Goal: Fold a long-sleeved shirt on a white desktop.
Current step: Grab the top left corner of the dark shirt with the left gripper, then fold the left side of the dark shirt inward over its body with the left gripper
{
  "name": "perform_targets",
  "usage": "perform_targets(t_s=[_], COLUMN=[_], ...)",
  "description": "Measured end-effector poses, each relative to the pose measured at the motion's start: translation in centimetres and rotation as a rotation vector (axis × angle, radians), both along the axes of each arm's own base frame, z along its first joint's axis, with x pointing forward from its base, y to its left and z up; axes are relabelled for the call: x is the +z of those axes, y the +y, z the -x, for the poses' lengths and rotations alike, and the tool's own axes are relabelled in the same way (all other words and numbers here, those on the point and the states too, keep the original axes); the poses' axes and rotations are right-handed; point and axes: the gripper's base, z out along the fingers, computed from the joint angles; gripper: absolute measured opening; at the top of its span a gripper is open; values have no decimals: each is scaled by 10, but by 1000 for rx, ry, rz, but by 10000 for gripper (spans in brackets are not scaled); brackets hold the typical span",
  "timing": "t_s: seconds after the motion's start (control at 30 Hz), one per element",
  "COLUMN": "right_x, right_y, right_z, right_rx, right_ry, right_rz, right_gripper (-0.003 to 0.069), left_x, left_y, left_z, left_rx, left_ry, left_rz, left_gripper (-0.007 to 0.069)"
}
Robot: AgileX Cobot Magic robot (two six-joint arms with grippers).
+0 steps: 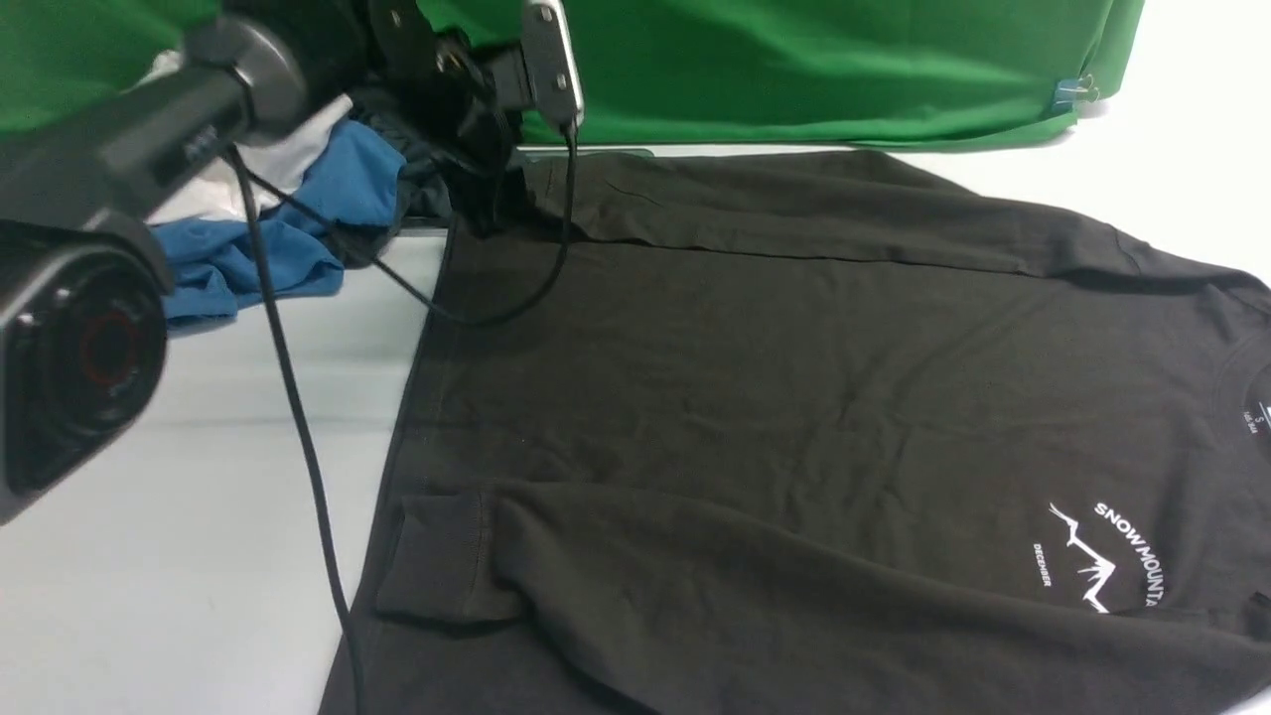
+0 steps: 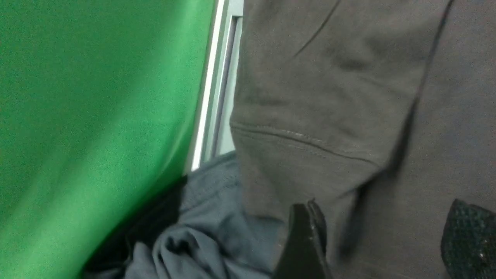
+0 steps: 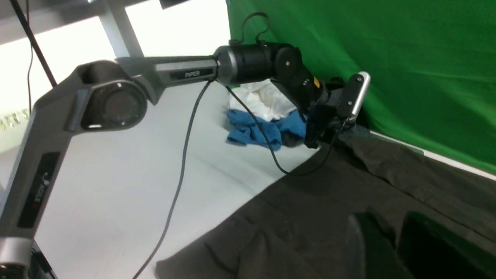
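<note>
The shirt (image 1: pixel 794 397) lies flat on the white counter (image 1: pixel 199 556), its long axis running across the robot: hem toward the robot's left, collar and printed logo (image 1: pixel 1107 556) toward its right. Both sleeves are laid in over the body, the far one along the far edge with its cuff (image 2: pixel 294 170) at the far left corner. The left tool (image 2: pixel 383 207) hangs right over that cuff with its fingers (image 2: pixel 306 240) spread wide and nothing gripped between them. The right tool (image 3: pixel 391 240) shows only as two dark blurs above the near part of the shirt; I cannot tell whether it is closed, but it is not holding cloth. Judging from this layout, the coming fold runs along the long axis, hem carried rightward to the collar, and the left arm is the nearer one to the hem edge. A pile of blue and white clothes (image 1: pixel 288 228) sits just beside that corner and could get snagged
</note>
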Motion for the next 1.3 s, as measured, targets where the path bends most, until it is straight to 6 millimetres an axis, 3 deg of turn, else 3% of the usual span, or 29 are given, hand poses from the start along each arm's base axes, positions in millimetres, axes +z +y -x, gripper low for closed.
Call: perform_targets(t_s=[0.3,0.4,0.7,0.8,0.93,1.2,1.3], right_x=[0,1,0,0,0,0,0], right_y=[2,2,4,4,4,4,4], right_z=[-3,-3,-3,-3,-4,-3,-3], right_rx=[-12,-13,-14,-14,-14,-14,-13], right_ry=[-24,-26,-26,-25,-24,-23,-22], right_rz=[22,22,28,28,28,26,26], right_gripper=[146,146,146,146,146,146,146], left_x=[-37,-49,-48,-48,-36,22,32], left_y=[0,0,0,-1,0,2,0], left_z=[-18,-19,-22,-18,-9,9,18], left_rx=[-3,-22,-5,-5,-16,114,135], left_ry=[-93,-88,-115,-63,6,52,101], left_rz=[-35,-60,-34,-30,-33,85,102], left_gripper=[407,350,72,59,58,58,58])
